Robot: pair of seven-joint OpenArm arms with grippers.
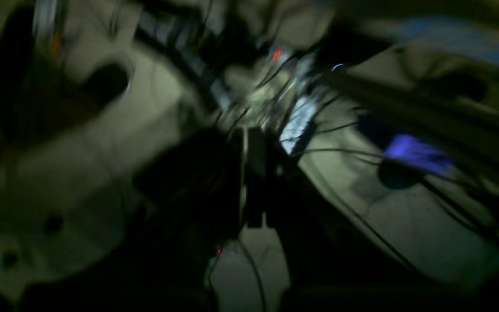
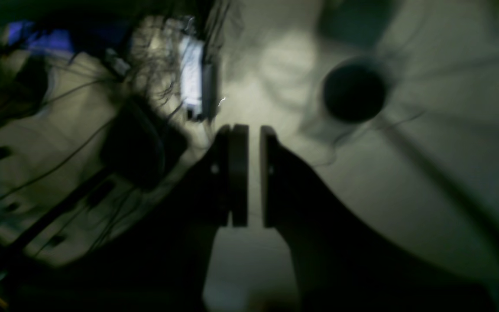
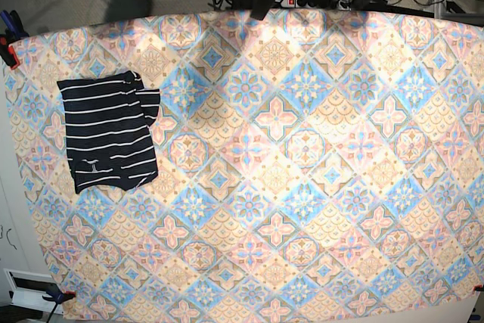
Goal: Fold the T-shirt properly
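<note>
Left gripper (image 1: 256, 182): fingers pressed together, grasping nothing visible; its wrist view is dark and blurred, showing floor, cables and electronic equipment.
Right gripper (image 2: 254, 175): fingers (image 2: 237, 173) nearly together with a narrow gap between them; nothing sits in the gap; only floor lies beyond.
Arm position: neither arm appears over the work surface in the base view; both wrist views face away from it.
T-shirt (image 3: 110, 131): lies on the patterned cloth (image 3: 302, 172), near the left edge of the base view and toward the far corner, well apart from the centre.
T-shirt appearance: dark navy with thin white stripes, folded into a compact, roughly rectangular packet. One side edge bulges and looks slightly rumpled; the stripes run nearly parallel across the top layer.
Task status, judged: fold appears complete, grippers withdrawn.
Risk 1: the rumpled edge may spring open, because the loose layer is not pressed flat.
Risk 2: any return pass by an arm could snag the packet and undo the fold.
Risk 3: the packet sits near the cloth's edge, so a nudge could push it off.
</note>
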